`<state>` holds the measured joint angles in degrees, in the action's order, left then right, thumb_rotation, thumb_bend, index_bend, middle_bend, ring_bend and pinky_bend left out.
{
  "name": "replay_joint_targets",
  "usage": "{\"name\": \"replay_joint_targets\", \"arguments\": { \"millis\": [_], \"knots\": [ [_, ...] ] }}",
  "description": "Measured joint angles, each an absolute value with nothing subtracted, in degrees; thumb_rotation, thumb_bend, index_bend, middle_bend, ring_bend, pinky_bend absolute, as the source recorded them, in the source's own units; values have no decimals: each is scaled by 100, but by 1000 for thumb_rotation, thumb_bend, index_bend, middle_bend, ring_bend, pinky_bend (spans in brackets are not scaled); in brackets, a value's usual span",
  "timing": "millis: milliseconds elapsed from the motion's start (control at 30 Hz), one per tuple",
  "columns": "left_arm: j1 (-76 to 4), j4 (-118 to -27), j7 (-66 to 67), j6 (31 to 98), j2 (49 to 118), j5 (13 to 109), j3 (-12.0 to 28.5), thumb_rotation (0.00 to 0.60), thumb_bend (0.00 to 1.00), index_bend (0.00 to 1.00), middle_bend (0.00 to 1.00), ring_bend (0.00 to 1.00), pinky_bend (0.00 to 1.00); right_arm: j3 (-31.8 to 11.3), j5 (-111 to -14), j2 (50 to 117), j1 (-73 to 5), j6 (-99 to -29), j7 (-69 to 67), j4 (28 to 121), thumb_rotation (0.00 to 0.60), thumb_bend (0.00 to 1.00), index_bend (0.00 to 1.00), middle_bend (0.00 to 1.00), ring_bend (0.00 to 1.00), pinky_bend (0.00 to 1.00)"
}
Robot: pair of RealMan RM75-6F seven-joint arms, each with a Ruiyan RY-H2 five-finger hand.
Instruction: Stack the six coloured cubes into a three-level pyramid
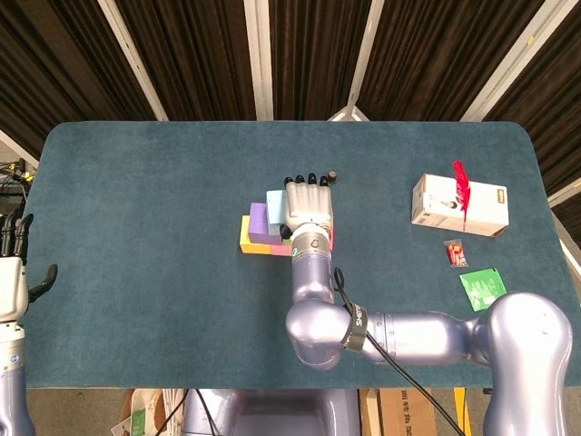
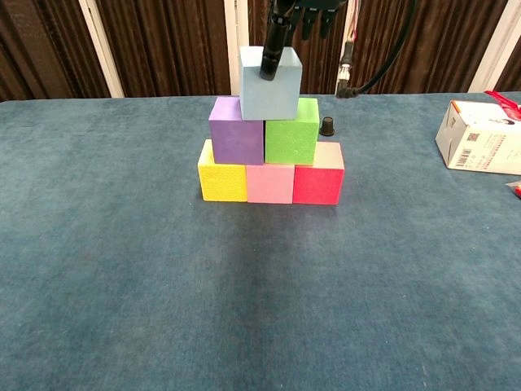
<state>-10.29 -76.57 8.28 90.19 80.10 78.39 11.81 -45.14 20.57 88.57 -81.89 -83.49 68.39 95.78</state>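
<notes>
Right hand grips the blue cube atop the purple and green cubes; left hand hangs open.

A white carton sits at the right of the head view with a red item lying across its top. Just below it lie a small red packet and a green sachet. A small black cap stands upright at upper centre of the chest view.

Matt foam-like cubes on napped teal cloth table
</notes>
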Motion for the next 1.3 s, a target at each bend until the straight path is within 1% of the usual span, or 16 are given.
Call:
{"name": "replay_joint_targets", "arguments": {
  "millis": [533,733,933,1067,1200,1300],
  "knots": [
    [-1030,-7652,810,9021,8000,7838,1188,600,357,47,0,0,0,-4554,2188,8747,-8171,-8410,6875,9715,600,353,157,142,0,0],
    [-1046,-7631,746,8991,7989,7911,1145,600,357,47,0,0,0,-4618,2210,8614,-8170,-8580,6892,9945,600,354,148,130,0,0],
    [-1049,-7620,784,8984,7993,7950,1103,600,357,47,0,0,0,-4777,2233,8308,-8061,-8818,6848,10453,600,354,140,113,0,0],
    [-1049,-7647,785,8973,7991,7982,1070,600,357,47,0,0,0,-4913,2138,7975,-7834,-8945,6682,11025,600,354,140,111,0,0],
    [-1053,-7677,793,8923,7980,7994,1036,600,357,47,0,0,0,-4988,1803,7651,-7449,-8965,6301,11691,600,354,140,111,0,0],
    [-1057,-7715,803,8860,7958,7990,1007,600,357,47,0,0,0,-4985,1355,7378,-7060,-8896,5947,12259,600,354,140,111,0,0]
  ]
}}
